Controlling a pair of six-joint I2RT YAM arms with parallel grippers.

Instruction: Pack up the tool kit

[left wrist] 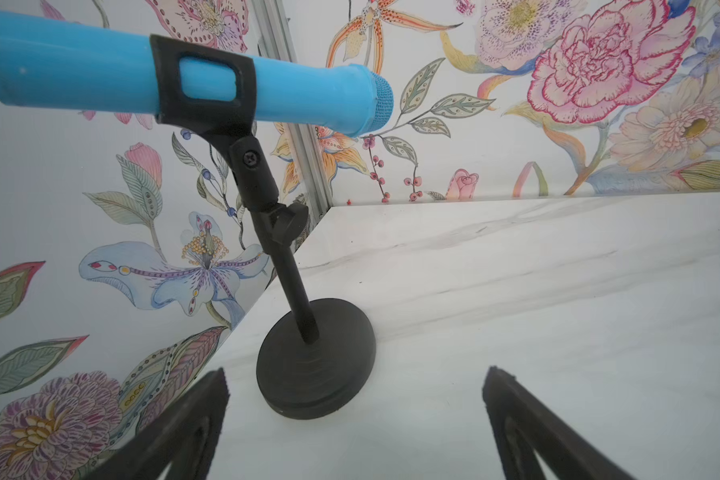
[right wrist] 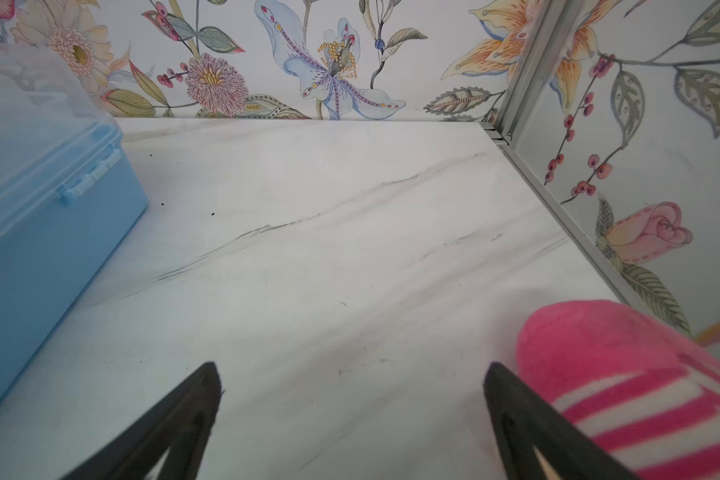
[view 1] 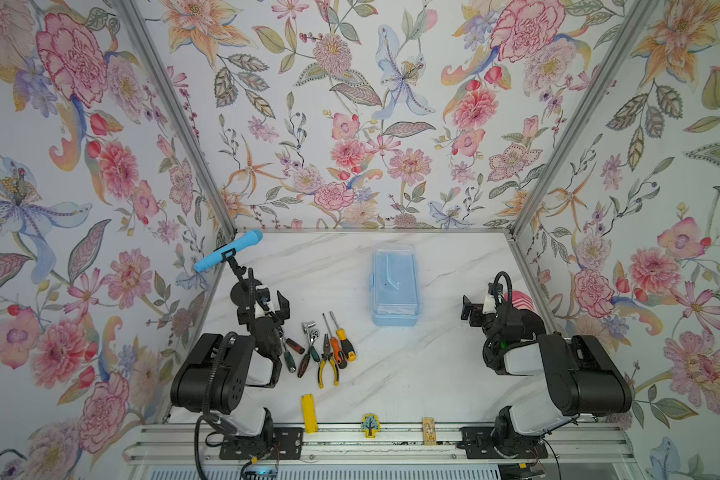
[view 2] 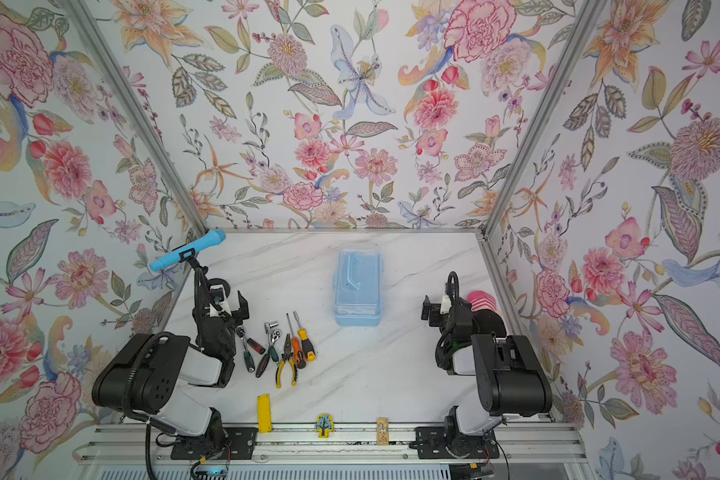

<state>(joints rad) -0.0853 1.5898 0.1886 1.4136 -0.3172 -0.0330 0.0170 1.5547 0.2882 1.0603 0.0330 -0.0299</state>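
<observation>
The small light-blue rectangular plastic box (view 1: 395,286) with a clear lid stands closed. Left of it, nearer the robot, lie the yellow-handled steel pliers (view 1: 328,368), screwdrivers (view 1: 339,351) and ratchet wrenches (view 1: 309,332). The left gripper (left wrist: 356,374) and right gripper (right wrist: 350,368) flank the box, jaws spread, empty. Opening comes first, I judge: steady the base and lift the lid squarely.

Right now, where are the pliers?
In both top views the pliers lie left of centre on the table, between a ratchet wrench and the orange screwdriver.
</observation>
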